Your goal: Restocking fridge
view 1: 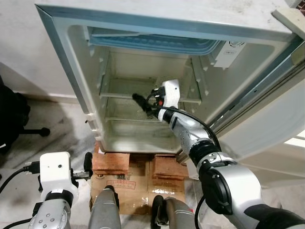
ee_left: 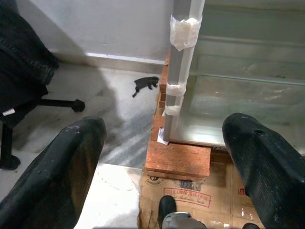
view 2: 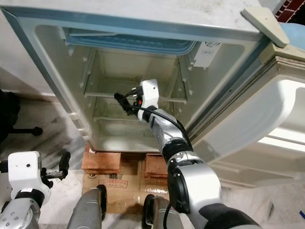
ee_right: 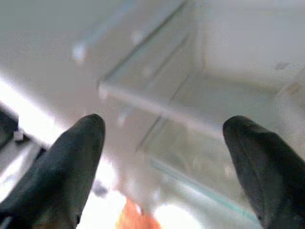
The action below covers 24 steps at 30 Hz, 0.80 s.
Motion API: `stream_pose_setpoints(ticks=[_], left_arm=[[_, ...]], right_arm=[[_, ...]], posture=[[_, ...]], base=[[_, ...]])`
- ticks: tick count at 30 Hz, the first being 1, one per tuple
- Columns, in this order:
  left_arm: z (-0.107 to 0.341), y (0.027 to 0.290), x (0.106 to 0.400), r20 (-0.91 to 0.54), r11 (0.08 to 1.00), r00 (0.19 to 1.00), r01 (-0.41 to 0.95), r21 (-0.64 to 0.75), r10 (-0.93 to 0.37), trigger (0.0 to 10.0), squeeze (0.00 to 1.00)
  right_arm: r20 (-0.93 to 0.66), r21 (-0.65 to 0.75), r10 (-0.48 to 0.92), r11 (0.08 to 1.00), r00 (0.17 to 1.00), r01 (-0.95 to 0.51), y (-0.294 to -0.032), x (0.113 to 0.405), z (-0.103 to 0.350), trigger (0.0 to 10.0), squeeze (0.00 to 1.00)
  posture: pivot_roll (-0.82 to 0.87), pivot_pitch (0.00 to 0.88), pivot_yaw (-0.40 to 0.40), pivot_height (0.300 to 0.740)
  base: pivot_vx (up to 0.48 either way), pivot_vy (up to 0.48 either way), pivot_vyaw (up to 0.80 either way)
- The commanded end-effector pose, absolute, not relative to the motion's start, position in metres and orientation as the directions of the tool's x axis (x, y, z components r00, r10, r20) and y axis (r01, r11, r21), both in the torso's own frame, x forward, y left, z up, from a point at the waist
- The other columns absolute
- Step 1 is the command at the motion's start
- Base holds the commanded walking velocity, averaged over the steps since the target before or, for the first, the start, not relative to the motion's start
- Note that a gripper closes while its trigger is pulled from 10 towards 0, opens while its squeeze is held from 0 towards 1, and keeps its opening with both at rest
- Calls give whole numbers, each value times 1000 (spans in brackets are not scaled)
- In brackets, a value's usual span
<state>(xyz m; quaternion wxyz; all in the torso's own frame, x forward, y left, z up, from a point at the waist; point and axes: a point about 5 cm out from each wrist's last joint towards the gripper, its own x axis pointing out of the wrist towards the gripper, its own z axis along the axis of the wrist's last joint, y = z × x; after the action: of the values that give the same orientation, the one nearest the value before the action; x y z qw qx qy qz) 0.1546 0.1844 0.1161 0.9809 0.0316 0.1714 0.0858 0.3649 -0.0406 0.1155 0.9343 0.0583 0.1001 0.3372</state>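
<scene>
The fridge [view 1: 76,71] stands open, its door [view 1: 267,119] swung out to the right. Inside I see glass shelves [view 1: 119,94] and a bluish freezer flap [view 1: 152,43] at the top, with a clear plastic item on the upper shelf. My right arm reaches into the compartment. Its gripper [view 1: 143,105] hangs open just above the lower shelf [ee_right: 190,119], with nothing between its fingers [ee_right: 71,157]. My left gripper [ee_left: 164,143] is held low, in front of the fridge's left front corner, open and holding nothing.
The fridge rests on red bricks [view 1: 110,162] over flattened cardboard [view 1: 128,191]. A black chair base [ee_left: 57,102] and dark fabric [view 1: 9,119] sit on the floor to the left. A small black scrap [ee_left: 145,83] lies near the wall.
</scene>
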Motion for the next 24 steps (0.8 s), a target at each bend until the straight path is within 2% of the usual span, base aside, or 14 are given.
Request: stream_pose_setpoints(ticks=[1,6,8,11,19,24], left_arm=[[113,186,151,-349,980,917,-169,101,194,10000,0],[110,185,149,-359,981,914,-167,100,192,10000,0],[110,184,149,-360,982,914,-161,98,186,10000,0],[111,184,150,-358,982,915,-161,100,186,10000,0],[110,186,147,-363,980,911,-167,106,195,10000,0],[110,185,146,-364,980,911,-169,106,196,10000,0]], right_arm=[[-222,161,647,762,729,-628,-42,360,103,10000,1000],[-315,89,620,773,718,-628,-41,357,93,10000,1000],[-346,10,560,804,753,-594,-46,360,93,10000,1000],[-387,-31,473,851,791,-524,-56,364,91,10000,1000],[-378,-97,348,907,858,-410,-75,373,97,10000,1000],[-358,-97,322,921,876,-378,-79,375,100,10000,1000]], posture=[[333,173,-127,740],[321,180,-126,740],[323,183,-127,740],[324,187,-126,740],[330,192,-131,740],[331,193,-132,740]], base=[[0,0,0],[0,0,0],[0,0,0],[0,0,0],[0,0,0],[0,0,0]])
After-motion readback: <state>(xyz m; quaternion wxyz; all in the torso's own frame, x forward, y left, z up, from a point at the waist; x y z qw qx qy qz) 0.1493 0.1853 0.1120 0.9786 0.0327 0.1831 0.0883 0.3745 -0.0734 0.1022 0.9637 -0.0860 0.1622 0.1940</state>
